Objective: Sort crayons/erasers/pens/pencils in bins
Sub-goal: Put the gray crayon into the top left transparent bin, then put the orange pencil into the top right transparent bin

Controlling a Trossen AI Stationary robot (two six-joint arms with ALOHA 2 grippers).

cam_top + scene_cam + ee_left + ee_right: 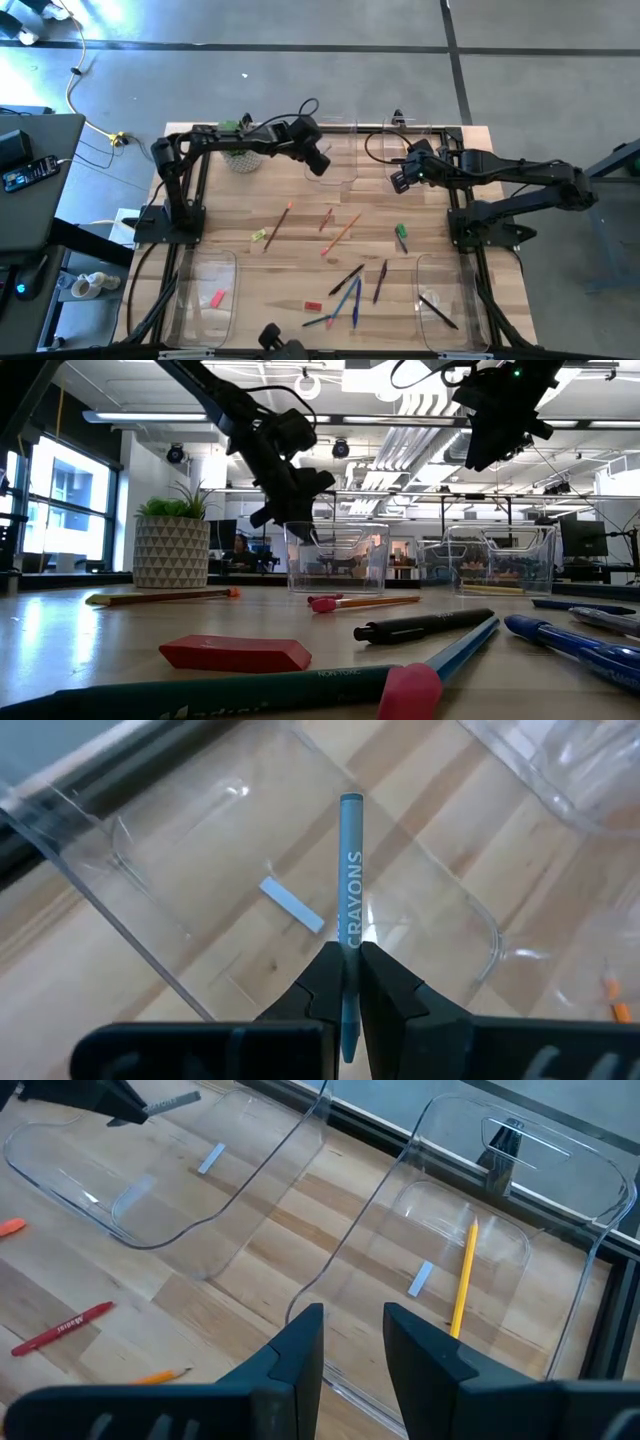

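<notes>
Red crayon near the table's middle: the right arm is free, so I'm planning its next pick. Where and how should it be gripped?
Probably at its middle, from straight above, with the fingers closing across its thin width. The red crayon lies flat on the table, slanted, apart from the orange pencil beside it, so both long sides are free.
</notes>
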